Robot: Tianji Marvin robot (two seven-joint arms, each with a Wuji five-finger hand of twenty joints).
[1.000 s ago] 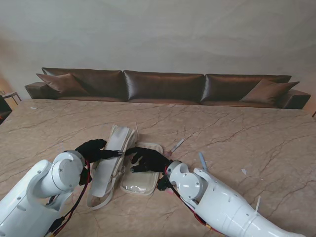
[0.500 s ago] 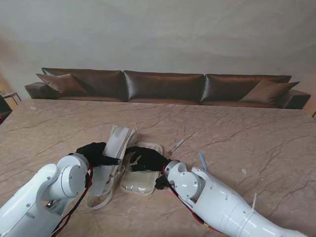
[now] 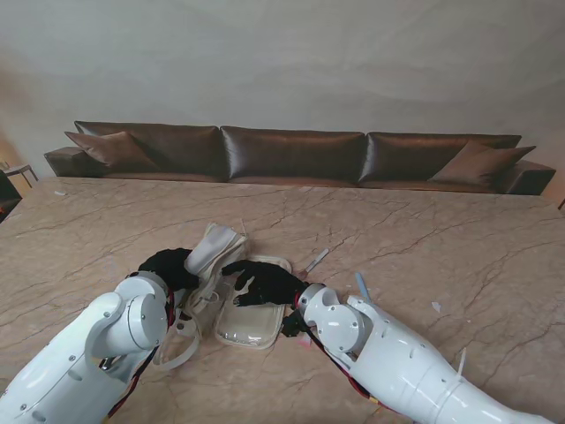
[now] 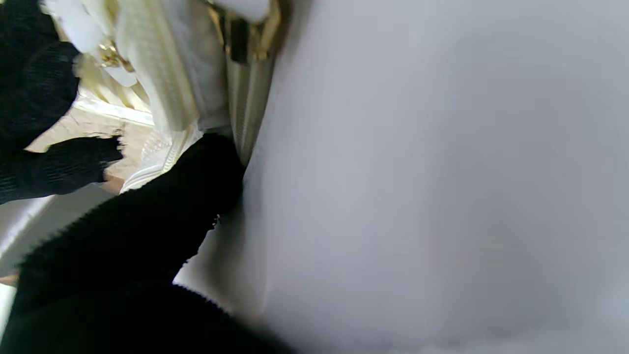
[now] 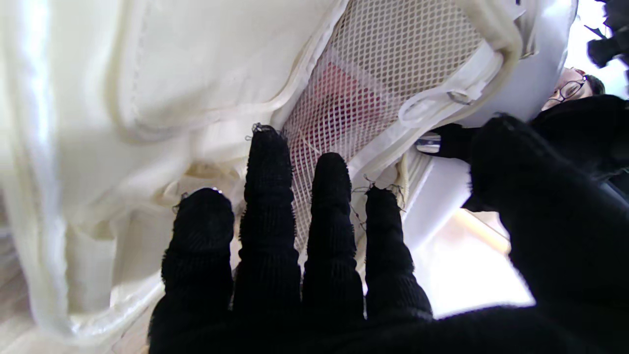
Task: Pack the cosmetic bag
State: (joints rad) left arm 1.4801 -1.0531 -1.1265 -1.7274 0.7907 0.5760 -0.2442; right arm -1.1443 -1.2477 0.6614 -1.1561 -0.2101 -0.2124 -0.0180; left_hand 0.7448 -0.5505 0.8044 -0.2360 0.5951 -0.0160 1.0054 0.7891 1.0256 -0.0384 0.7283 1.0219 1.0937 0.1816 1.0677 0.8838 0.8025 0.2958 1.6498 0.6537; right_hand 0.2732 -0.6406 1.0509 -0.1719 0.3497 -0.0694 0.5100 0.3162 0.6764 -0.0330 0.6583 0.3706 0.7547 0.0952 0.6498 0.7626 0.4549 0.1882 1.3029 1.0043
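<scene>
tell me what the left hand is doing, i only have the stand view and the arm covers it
Observer: The left hand has a finger pressed against the bag flap beside its gold zipper.
Operator: anything in the bag yet
Observer: The right wrist view shows something red behind a mesh pocket.
Operator: is the right hand gripping
Observer: No, the right hand lies with fingers stretched flat against the mesh, holding nothing.
</scene>
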